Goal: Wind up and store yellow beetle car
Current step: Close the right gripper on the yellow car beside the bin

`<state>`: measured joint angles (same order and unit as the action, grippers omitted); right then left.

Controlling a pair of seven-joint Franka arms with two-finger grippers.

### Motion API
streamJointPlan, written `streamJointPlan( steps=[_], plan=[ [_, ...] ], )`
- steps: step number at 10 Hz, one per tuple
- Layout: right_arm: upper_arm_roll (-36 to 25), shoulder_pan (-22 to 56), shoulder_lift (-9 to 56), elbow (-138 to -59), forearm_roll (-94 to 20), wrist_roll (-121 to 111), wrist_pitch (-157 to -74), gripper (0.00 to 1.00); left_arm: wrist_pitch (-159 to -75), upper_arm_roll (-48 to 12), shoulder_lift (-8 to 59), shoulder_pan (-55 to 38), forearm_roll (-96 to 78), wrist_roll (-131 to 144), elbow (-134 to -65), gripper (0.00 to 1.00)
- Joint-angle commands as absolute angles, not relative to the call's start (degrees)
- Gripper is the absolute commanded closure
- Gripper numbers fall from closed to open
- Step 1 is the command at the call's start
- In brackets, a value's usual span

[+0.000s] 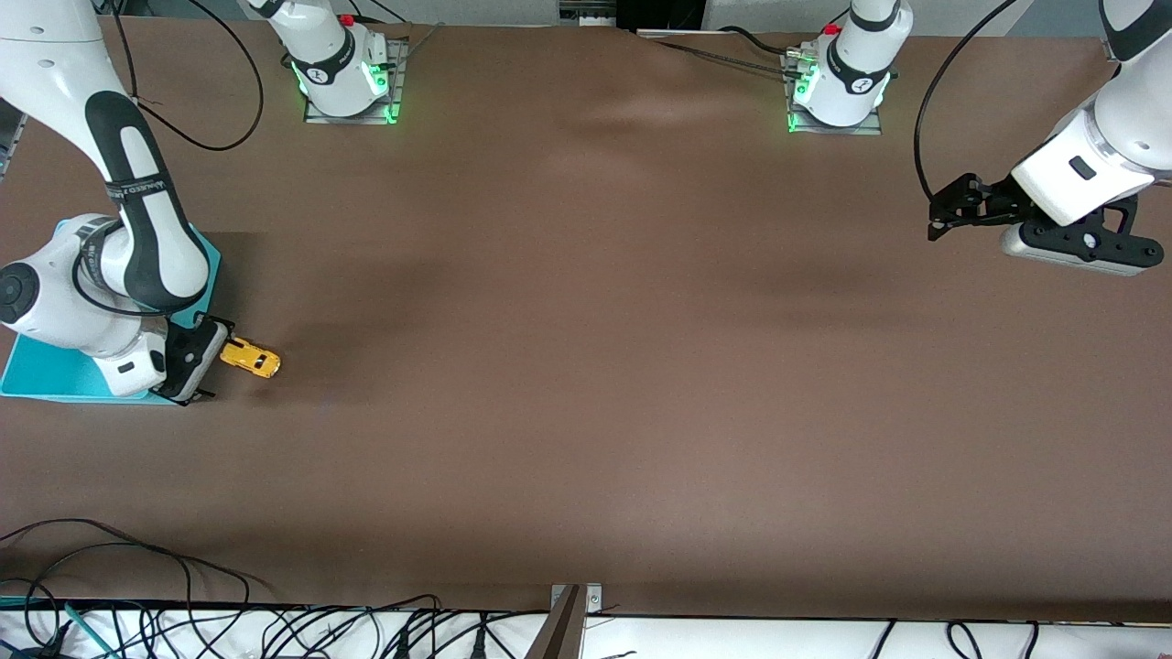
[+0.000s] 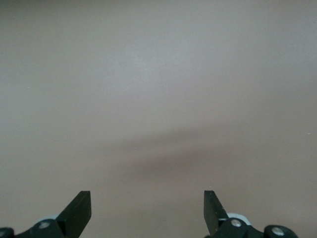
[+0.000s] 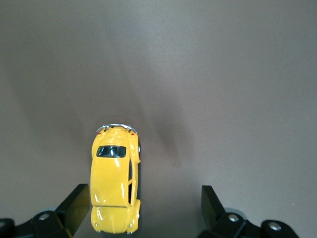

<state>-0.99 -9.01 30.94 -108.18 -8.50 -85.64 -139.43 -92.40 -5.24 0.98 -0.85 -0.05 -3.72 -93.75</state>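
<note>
Yellow beetle car [image 1: 250, 358] on the brown table [image 1: 586, 384], beside the turquoise bin [image 1: 55, 375], between the spread fingers of the right gripper [image 3: 141, 208]. Likely light, rigid, glossy; grasp across its flanks. Left gripper [image 2: 147, 208] waits, spread, over bare table.

Yellow beetle car [image 1: 250, 358] upright on wheels on table (dark windows), toward right arm's end.

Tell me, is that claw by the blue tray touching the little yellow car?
Cannot tell. In the right wrist view the yellow beetle car lies right beside one finger of the open right gripper; no clear gap shows.
</note>
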Motion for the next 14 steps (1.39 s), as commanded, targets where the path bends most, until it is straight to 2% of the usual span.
streamJointPlan(
  steps=[1,8,9,10,11,12,14],
  plan=[
    [-0.62,-9.23,30.93,-109.69,-9.93,-87.19,-141.15,0.00,-91.76,-5.10,0.70,-1.58,2.37,-2.81,-92.99,0.00],
    [-0.26,-8.70,32.52,-109.69,-10.20,-84.11,-141.15,0.00,-91.76,-4.92,0.79,-0.97,2.11,-2.99,-93.08,0.00],
    [-0.26,-8.70,32.87,-109.69,-10.11,-82.72,-140.98,0.14,-91.76,-4.83,0.79,-0.88,2.11,-3.08,-93.08,0.00],
    [-0.26,-8.61,32.78,-109.69,-10.11,-80.53,-140.54,0.65,-91.76,-4.83,0.79,-0.88,2.11,-3.08,-93.08,0.00],
    [-0.26,-8.61,32.78,-109.69,-10.11,-80.33,-140.36,0.85,-91.76,-4.83,0.79,-0.88,2.02,-2.99,-93.08,0.00],
    [-0.26,-8.61,32.78,-109.69,-10.11,-80.25,-140.36,1.00,-91.67,-4.83,0.79,-0.88,2.02,-2.90,-93.08,0.00],
    [-0.35,-8.70,32.43,-109.60,-10.11,-80.16,-140.36,1.00,-91.67,-4.83,0.79,-0.88,1.93,-2.90,-93.08,0.00]
  ],
)
